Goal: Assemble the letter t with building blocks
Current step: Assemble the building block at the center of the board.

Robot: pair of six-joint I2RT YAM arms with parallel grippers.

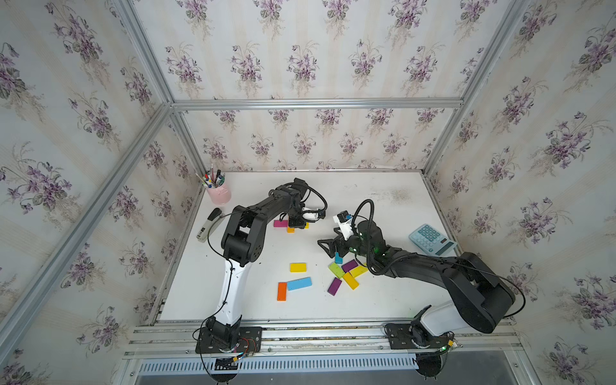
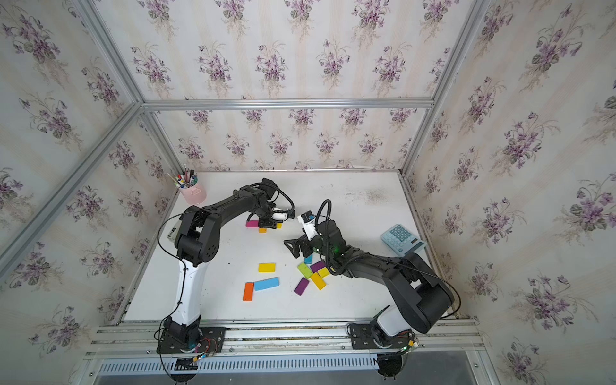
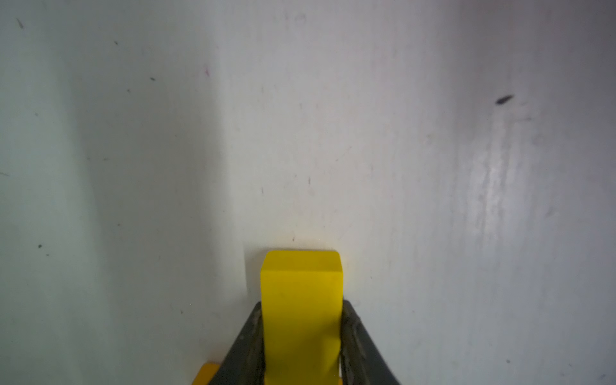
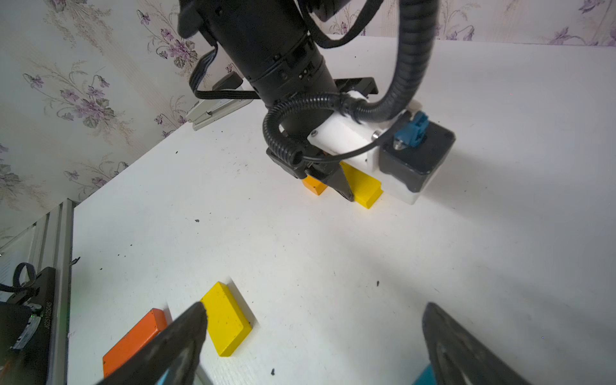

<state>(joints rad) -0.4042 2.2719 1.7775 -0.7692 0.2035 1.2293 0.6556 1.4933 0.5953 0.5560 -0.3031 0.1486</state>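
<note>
left wrist view has the left tool clamped on the long sides of a flat yellow rectangular block that lies on the white worktop. in both top views that block sits just beside a flat magenta block and a small orange block. the right tool hangs with its jaws wide apart at the edge of a loose group of coloured blocks.

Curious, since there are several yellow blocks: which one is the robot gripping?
The yellow block between the left gripper's jaws, by the magenta block; the others lie free.
</note>
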